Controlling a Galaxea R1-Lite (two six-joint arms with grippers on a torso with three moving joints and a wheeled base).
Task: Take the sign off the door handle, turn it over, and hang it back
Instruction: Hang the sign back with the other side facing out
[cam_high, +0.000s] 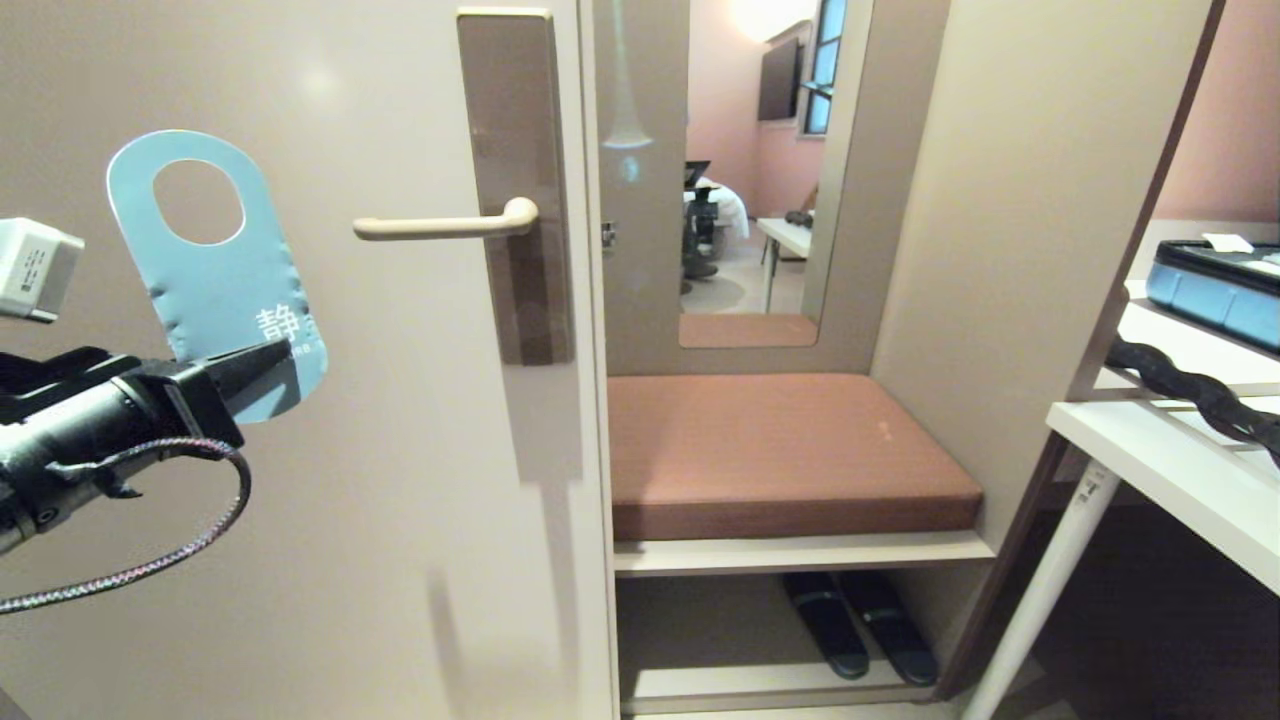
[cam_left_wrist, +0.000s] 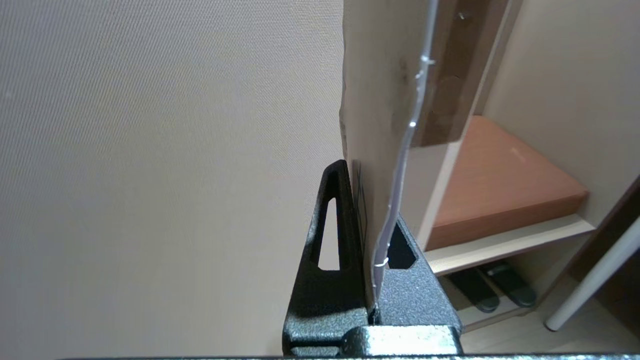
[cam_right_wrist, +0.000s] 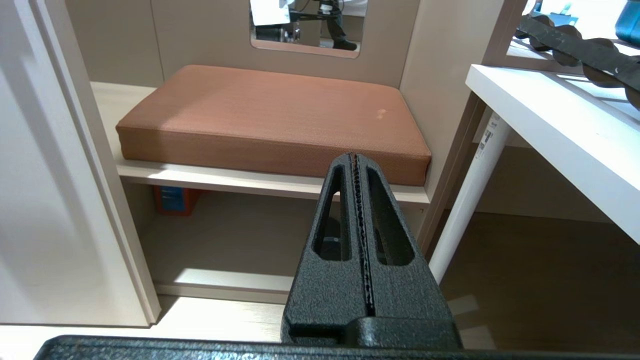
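The flat blue-grey door hanger with an oval hole (cam_high: 215, 285) is held upright in front of the cream door (cam_high: 400, 500), left of and apart from the slim beige lever handle (cam_high: 445, 227), with the brown cushioned bench (cam_high: 780, 450) set right of the door.

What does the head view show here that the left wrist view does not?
Only the head view shows the door handle, bare, and the blue face and oval hole of the sign, held off to its left. Only the left wrist view shows the sign edge-on, clamped at its lower end between the left gripper fingers. Both show the cushioned bench and dark slippers beneath.
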